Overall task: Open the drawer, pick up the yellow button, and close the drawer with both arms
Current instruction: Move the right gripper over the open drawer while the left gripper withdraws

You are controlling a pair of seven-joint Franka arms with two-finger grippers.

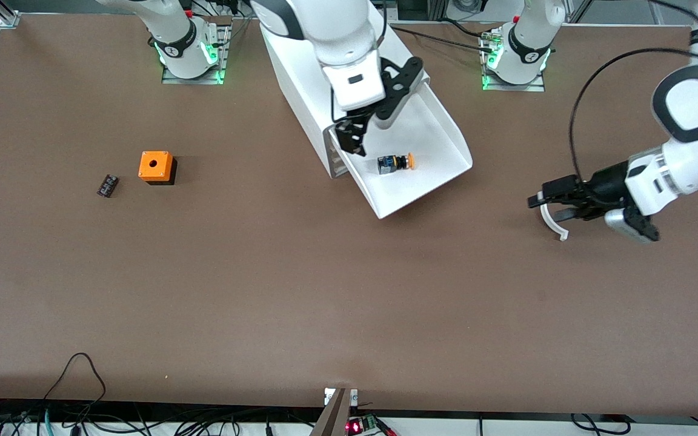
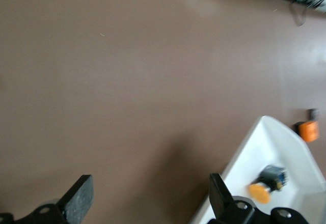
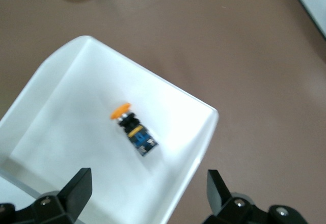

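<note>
Two arms, unequal reach to the target. Drawer (image 1: 422,175) is pulled well out of the white cabinet (image 1: 300,79), its tray bare except for the button (image 1: 395,163). Right gripper (image 1: 352,138) hangs over the tray's cabinet end, fingers spread wide, holding nothing; the button lies just ahead of it toward the tray's outer lip, on its side, long axis across the tray, orange cap toward the left arm's end. Left gripper (image 1: 552,203) is well apart, high over the table, also spread and empty. Right arm is plainly the nearer for the pick.
</note>
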